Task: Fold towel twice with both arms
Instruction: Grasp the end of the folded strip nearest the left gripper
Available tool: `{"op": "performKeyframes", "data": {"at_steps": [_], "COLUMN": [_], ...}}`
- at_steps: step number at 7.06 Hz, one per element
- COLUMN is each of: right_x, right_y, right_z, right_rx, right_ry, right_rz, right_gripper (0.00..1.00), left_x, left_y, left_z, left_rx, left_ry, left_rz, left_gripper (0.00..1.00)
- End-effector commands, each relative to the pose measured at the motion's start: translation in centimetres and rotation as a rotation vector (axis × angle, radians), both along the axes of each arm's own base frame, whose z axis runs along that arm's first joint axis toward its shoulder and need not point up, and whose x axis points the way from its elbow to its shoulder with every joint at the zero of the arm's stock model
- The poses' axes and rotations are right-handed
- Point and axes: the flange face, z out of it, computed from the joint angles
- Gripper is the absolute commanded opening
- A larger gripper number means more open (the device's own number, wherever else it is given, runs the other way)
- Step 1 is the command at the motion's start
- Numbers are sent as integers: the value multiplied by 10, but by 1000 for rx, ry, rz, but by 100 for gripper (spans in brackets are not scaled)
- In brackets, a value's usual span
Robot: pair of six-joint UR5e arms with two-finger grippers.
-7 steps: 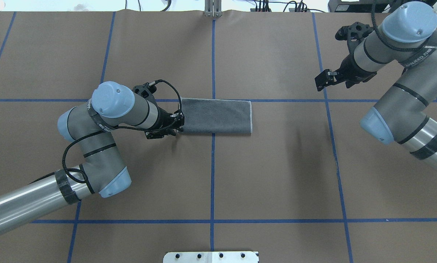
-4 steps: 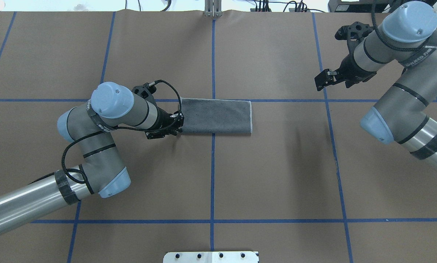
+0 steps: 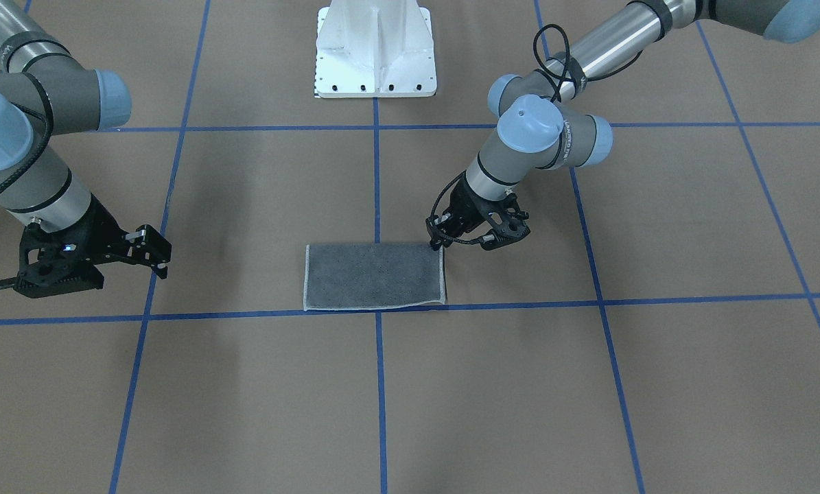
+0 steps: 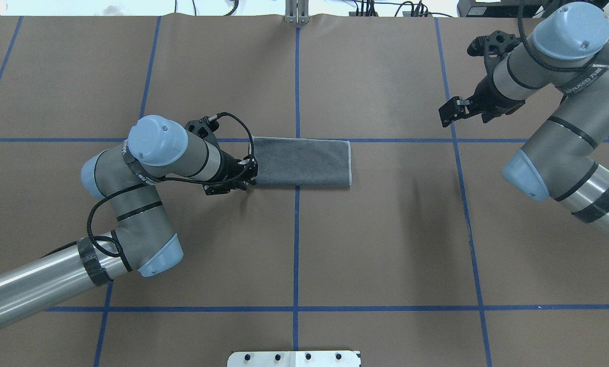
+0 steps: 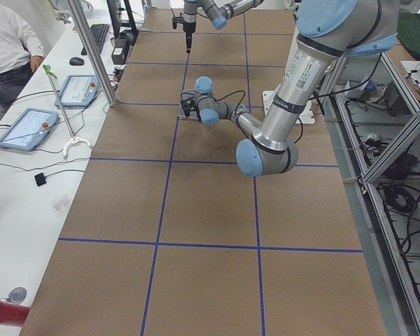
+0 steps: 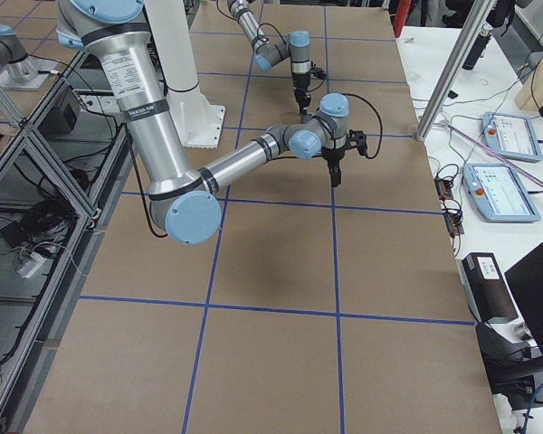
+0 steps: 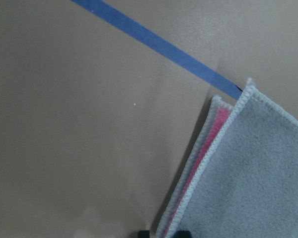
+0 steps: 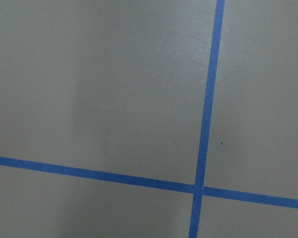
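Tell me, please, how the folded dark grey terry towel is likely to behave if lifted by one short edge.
The folded dark grey terry towel would probably droop limply: it lies flat and thin. Its two layers, with the pink inner face showing between them, look loose and may part unless both are pinched. It seems light; its nap should resist slipping.
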Motion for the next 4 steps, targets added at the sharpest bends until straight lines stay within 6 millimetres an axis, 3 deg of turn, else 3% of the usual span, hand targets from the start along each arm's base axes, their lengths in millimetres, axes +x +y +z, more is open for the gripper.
{"op": "performKeyframes", "data": {"at_steps": [1,4], "right_x": [0,0], "right_y": [0,0], "right_z": [0,1], "right_rx": [1,0], "right_ry": [0,0], "right_rz": [-1,0], "right_gripper": [99,99], "left_x": [1,2], "left_y": [0,0], "left_z": [0,-2], "left_rx": [0,1], "left_ry": [-1,2], "left_rz": [1,1], "left_gripper": [37,31]}}
